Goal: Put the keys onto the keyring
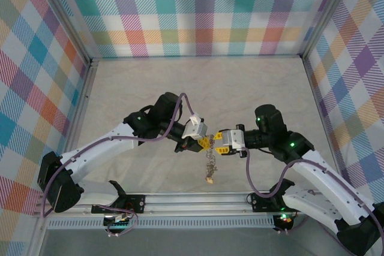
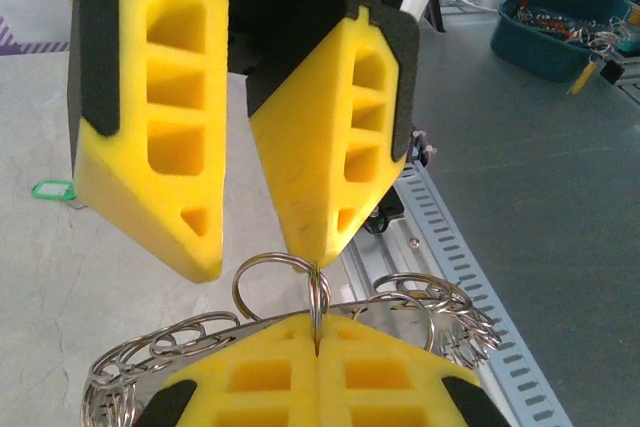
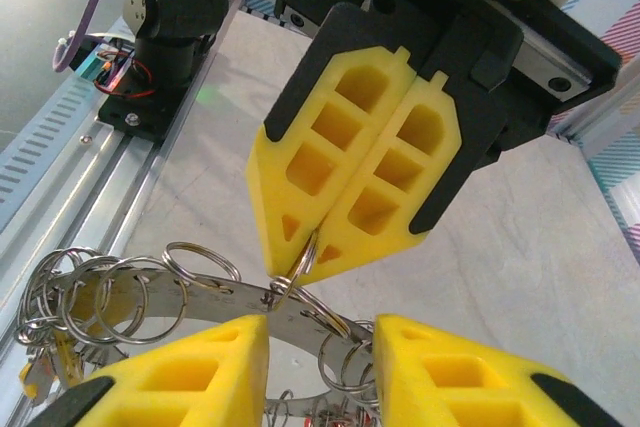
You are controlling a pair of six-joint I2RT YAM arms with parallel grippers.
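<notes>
Left hand [image 3: 300, 255] pressed together, pinching a small ring [image 2: 272, 256] on the keyring [image 3: 215, 297] | right hand [image 3: 320, 332] spread beside it | keyring aloft, centre frame, many rings threaded | likely midway: keys [image 2: 555, 15] wait in bin [image 2: 530, 45], upper right.

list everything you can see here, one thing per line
keyring: one, silvery, in the air at the two grippers
small rings: many, silvery, threaded on the keyring
green tag: one, green, lying on the table
bin: one, teal, off the table on a grey surface, metal rings inside
table: one, beige, under both arms
left gripper: one, yellow and black, jaws shut on one of the small rings
right gripper: one, yellow and black, jaws open, both on the same side of the keyring
</notes>
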